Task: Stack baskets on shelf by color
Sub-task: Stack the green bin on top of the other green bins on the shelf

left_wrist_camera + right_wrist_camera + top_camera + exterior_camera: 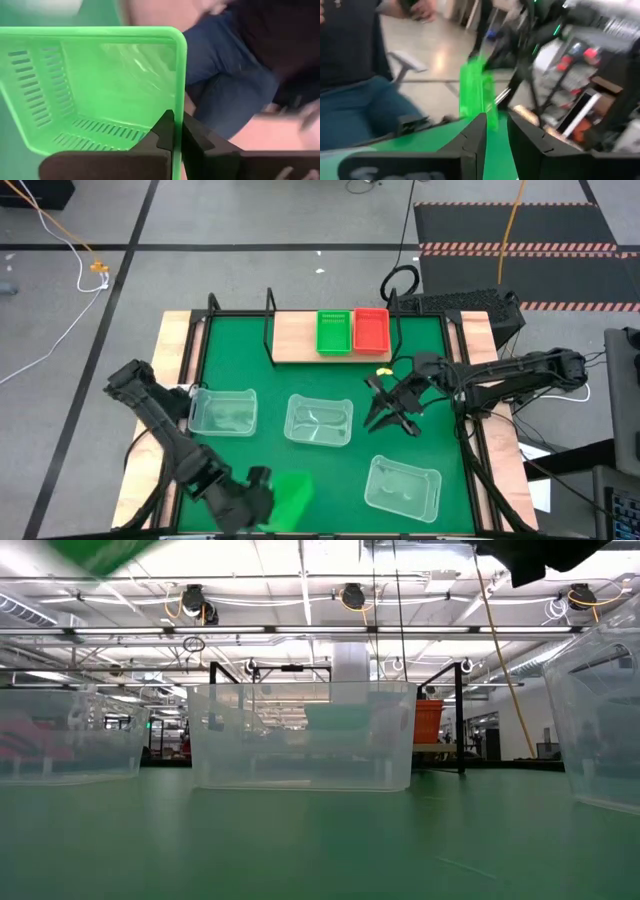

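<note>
Green basket (pixel 95 90) wall pinched by left end effector (pixel 175 132), right end effector (pixel 495 130) slightly spread, no legible writing

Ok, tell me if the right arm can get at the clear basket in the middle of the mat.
Probably yes. The right gripper hangs empty just beside the middle clear basket, with only bare green mat between them. The left gripper is busy at the near edge, holding a green basket.
</note>
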Available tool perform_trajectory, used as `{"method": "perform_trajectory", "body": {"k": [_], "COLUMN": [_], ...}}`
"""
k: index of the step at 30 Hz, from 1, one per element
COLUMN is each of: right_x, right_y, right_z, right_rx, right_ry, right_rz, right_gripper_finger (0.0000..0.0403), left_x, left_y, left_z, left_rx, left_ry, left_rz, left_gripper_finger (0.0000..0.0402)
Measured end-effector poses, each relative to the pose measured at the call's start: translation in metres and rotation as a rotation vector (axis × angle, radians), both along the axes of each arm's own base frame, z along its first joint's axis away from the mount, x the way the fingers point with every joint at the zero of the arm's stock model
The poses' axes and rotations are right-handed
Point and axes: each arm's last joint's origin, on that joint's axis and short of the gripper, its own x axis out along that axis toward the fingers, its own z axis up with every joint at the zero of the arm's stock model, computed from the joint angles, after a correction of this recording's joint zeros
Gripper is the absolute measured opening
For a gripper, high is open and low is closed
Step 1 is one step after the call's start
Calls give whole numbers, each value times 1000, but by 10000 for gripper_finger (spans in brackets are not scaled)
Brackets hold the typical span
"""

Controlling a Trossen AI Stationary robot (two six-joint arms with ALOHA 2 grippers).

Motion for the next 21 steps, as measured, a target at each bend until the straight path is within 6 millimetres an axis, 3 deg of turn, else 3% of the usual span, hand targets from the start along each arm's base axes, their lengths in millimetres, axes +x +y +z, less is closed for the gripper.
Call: {"method": "perform_trajectory", "body": {"k": [6,11,16,21], "right_x": [0,0,5,19], "right_y": [-6,-2,7,17], "right_z": [7,12,8,3], "right_rx": [51,100,90,59], "right_ry": [-31,-42,-56,-84], "right_rz": [-14,4,32,78], "right_gripper_finger": [77,136,213,234], "left_x": [-15,-16,-6,2], "left_y": [-14,-10,-1,5], "left_z": [23,20,16,17], "left_rx": [312,500,554,528], "left_ry": [-336,-404,-420,-424], "left_rz": [-413,-516,-556,-603], "left_gripper_finger": [7,19,8,16]}}
